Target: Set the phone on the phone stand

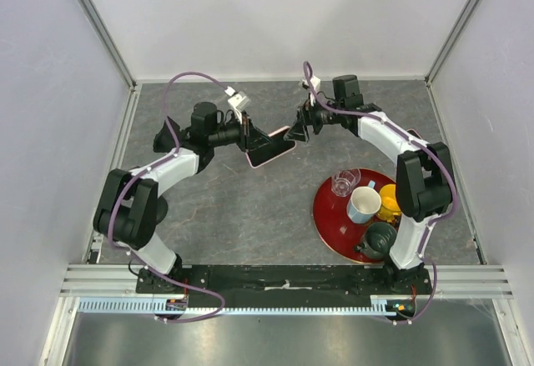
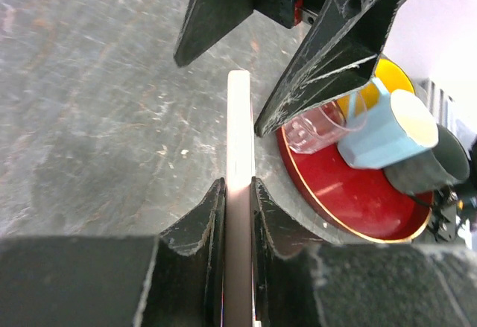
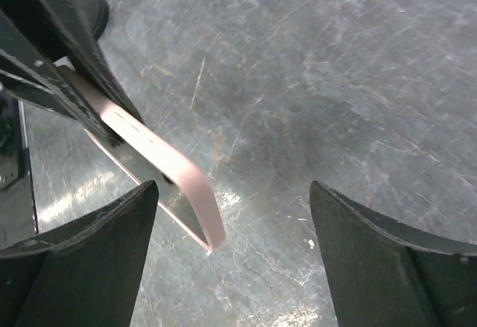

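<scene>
Top external view: the phone [image 1: 271, 150], in its pink case, hangs up and to the left of the red tray [image 1: 329, 216], out over the middle of the mat. It looks to be carried clear of the surface. The left gripper [image 1: 249, 138] has it. From the left wrist view the phone is seen edge-on, with the fingers [image 2: 197, 223] pinched tight against its two flat faces at the end farther from the tray.

The phone's long axis runs from that grip toward the right gripper [image 1: 298, 127], which faces it from over the bare mat, up and to the left of the tray. That gripper's fingers [image 3: 387, 260] are spread wide and hold nothing. In the right wrist view, the free end of the phone pokes into the gap between them, much nearer one finger than the other and touching neither.

So the left arm has the phone, and the right is lined up on its loose end. I'd judge that a handover or a steadying grip is the step in hand. I can't make out the phone stand in any view.
</scene>
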